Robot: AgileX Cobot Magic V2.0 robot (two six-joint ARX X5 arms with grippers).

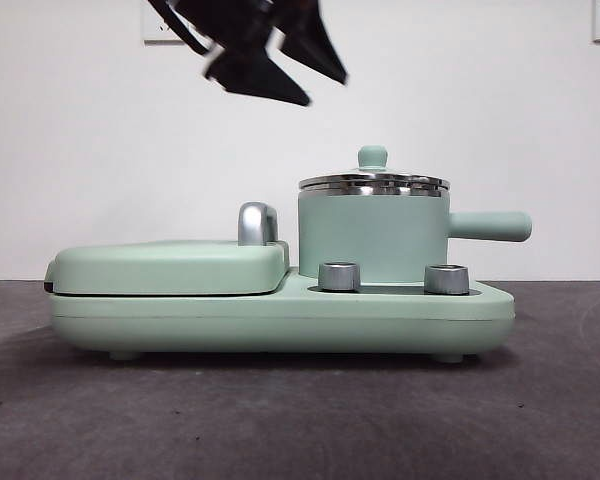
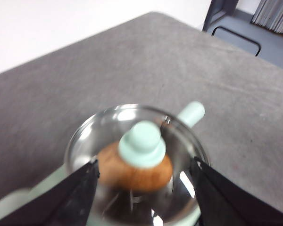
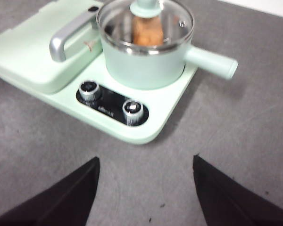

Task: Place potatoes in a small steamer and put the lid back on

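The small steamer (image 1: 372, 235) stands on the right half of a mint-green cooker base, its side handle (image 1: 490, 226) pointing right. On its rim rests the glass lid (image 1: 373, 183), with the knob (image 2: 140, 143) upright. Through the glass shows the orange-brown potato (image 2: 132, 176) inside the pot, also seen as a brown lump (image 3: 148, 30) in the right wrist view. My left gripper (image 2: 144, 162) hangs open above the lid, its jaws apart above and to the left of the knob without touching it; in the front view it is the dark gripper (image 1: 325, 90) up and left of the pot. My right gripper (image 3: 146, 159) is open and empty over the table before the cooker.
A flat hinged grill plate (image 1: 170, 265) with a chrome handle (image 1: 257, 222) fills the cooker's left half. Two chrome dials (image 1: 339, 276) (image 1: 446, 278) sit on the base in front of the pot. Grey table (image 3: 236, 141) surrounds the cooker.
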